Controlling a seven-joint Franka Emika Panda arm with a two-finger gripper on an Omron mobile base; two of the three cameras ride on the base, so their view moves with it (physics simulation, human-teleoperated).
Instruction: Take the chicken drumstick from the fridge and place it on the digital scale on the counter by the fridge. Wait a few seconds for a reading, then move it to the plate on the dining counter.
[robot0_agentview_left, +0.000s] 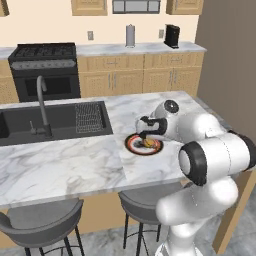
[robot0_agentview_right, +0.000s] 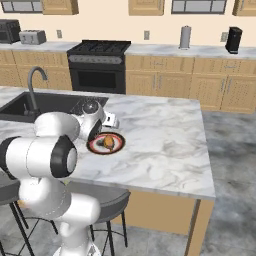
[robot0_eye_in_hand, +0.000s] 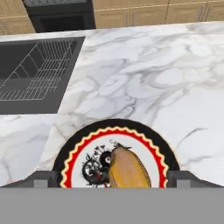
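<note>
Golden-brown chicken drumstick (robot0_eye_in_hand: 128, 169) on plate (robot0_eye_in_hand: 148, 146), gripper (robot0_eye_in_hand: 113, 177) spread, no legible writing

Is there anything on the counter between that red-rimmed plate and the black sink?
No. In the hand view, only bare veined marble lies between the plate holding the chicken drumstick and the sink.

**A rendered home kitchen with an island counter**

This is a domestic kitchen. A black gas range with oven (robot0_agentview_left: 45, 70) stands among light wooden base cabinets (robot0_agentview_left: 142, 75) under a pale countertop, with matching wall cabinets above. A white grey-veined marble dining counter (robot0_agentview_right: 160, 145) carries a black sink (robot0_agentview_left: 55, 120) with a curved grey faucet (robot0_agentview_left: 42, 102). Grey round stools (robot0_agentview_left: 42, 220) tuck beneath its overhang. A silver toaster (robot0_agentview_right: 32, 36) and a black microwave (robot0_agentview_right: 10, 31) sit on the far counter.
</note>
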